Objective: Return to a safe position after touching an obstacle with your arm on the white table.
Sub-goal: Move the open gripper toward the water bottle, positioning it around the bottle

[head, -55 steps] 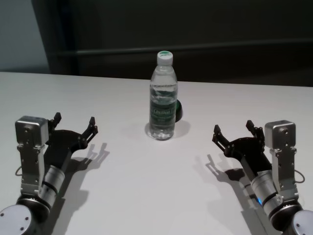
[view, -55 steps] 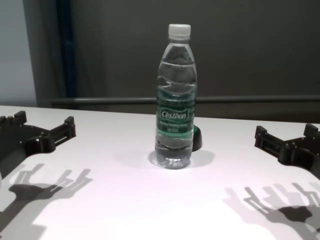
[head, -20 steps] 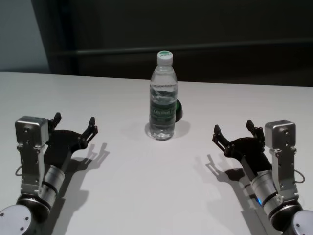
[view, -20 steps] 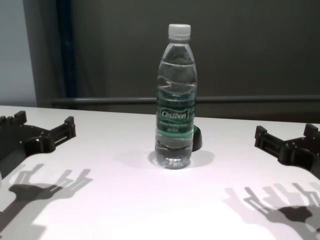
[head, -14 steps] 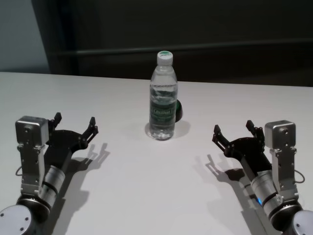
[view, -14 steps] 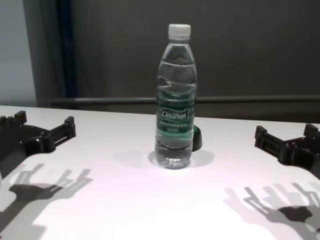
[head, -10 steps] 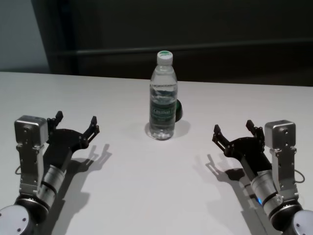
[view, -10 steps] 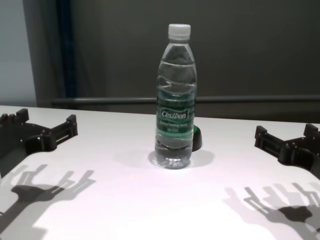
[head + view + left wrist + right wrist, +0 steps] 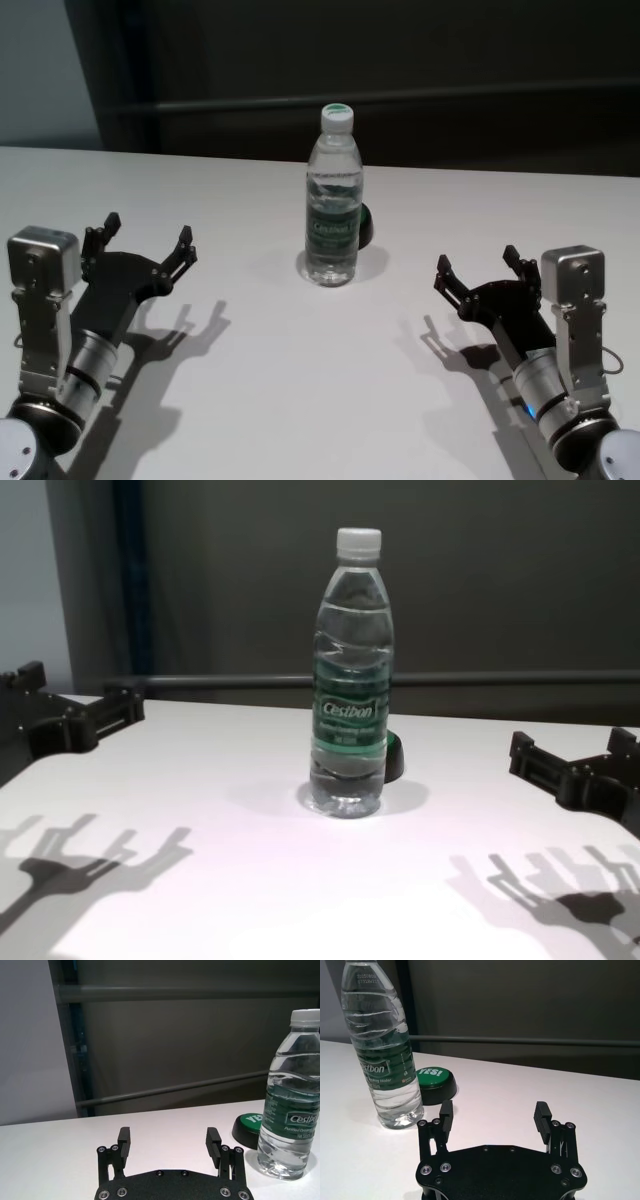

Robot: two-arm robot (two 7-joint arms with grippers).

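The obstacle, a clear water bottle (image 9: 333, 195) with a white cap and green label, stands upright at the middle of the white table (image 9: 300, 380). It also shows in the chest view (image 9: 351, 675), the left wrist view (image 9: 291, 1095) and the right wrist view (image 9: 385, 1050). My left gripper (image 9: 142, 240) is open and empty, raised above the table well to the left of the bottle; it shows in the chest view (image 9: 75, 705) and its own wrist view (image 9: 170, 1144). My right gripper (image 9: 478, 266) is open and empty, low at the right, apart from the bottle (image 9: 575, 752) (image 9: 494, 1114).
A small round green-and-black puck (image 9: 365, 226) sits on the table just behind and to the right of the bottle; it shows in the left wrist view (image 9: 248, 1129) and right wrist view (image 9: 436, 1083). A dark wall with a rail (image 9: 400, 98) runs behind the table's far edge.
My left gripper has risen off the table and shifted a little left and back, still open. The bottle, the puck and my right arm have not moved.
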